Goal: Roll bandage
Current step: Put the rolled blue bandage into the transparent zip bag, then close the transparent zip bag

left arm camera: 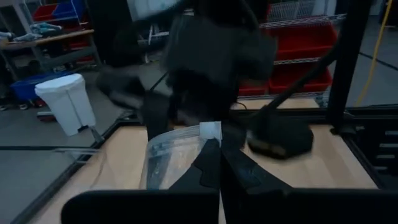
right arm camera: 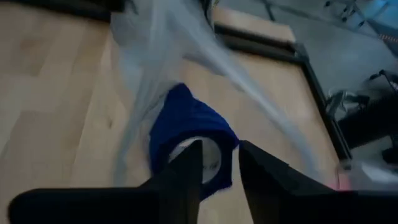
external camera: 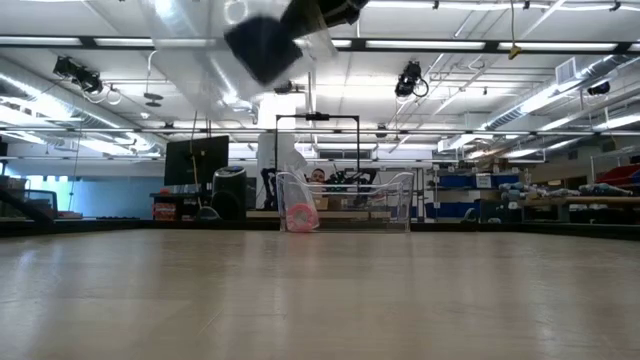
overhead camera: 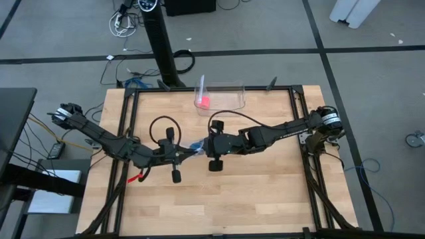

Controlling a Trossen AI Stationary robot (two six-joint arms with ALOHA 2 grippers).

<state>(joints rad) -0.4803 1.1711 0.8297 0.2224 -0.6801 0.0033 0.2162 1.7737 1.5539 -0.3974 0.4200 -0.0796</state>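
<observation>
L pincer (left arm camera: 219, 163) clamps bag (left arm camera: 171, 155) | R pincer (right arm camera: 219, 163) at bandage (right arm camera: 186, 121) | mid-table (overhead camera: 265, 192)

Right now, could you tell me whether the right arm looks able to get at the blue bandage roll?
Probably yes. The right claw sits right at the bandage roll, its jaws parted around the roll's end, though clear bag film drapes over it. The left claw is shut on that bag.

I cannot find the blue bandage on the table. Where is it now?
In the high view the bandage hangs above mid-table between both arms' fingers. In the right wrist view it sits inside a clear plastic bag, before the right gripper.
</observation>
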